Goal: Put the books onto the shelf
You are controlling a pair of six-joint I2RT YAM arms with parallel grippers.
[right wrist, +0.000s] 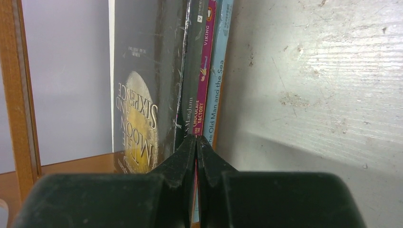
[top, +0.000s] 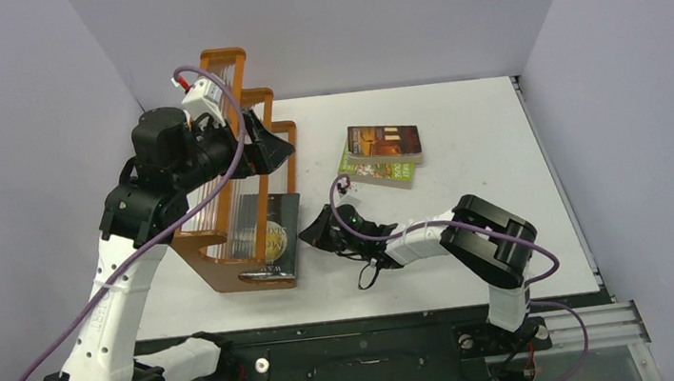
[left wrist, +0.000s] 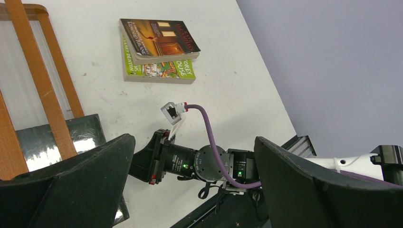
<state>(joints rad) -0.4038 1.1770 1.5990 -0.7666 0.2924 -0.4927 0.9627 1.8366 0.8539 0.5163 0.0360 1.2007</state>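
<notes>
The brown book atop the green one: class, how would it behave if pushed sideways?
Lying flat, the brown book probably won't tip or roll. Resting loose on the green book, it would likely slide. Thin paperback: may flex.

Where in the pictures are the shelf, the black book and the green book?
shelf (left wrist: 47, 95): left wrist view, on a wooden slat.
black book (top: 276, 234): top view, on its front cover.
green book (left wrist: 161, 71): left wrist view, on its uncovered cover strip.

Orange shelf (top: 220, 56) holds black book (top: 273, 236), seemingly two more beneath; brown book (top: 383, 142) lies atop green book (top: 389, 175), well apart
</notes>
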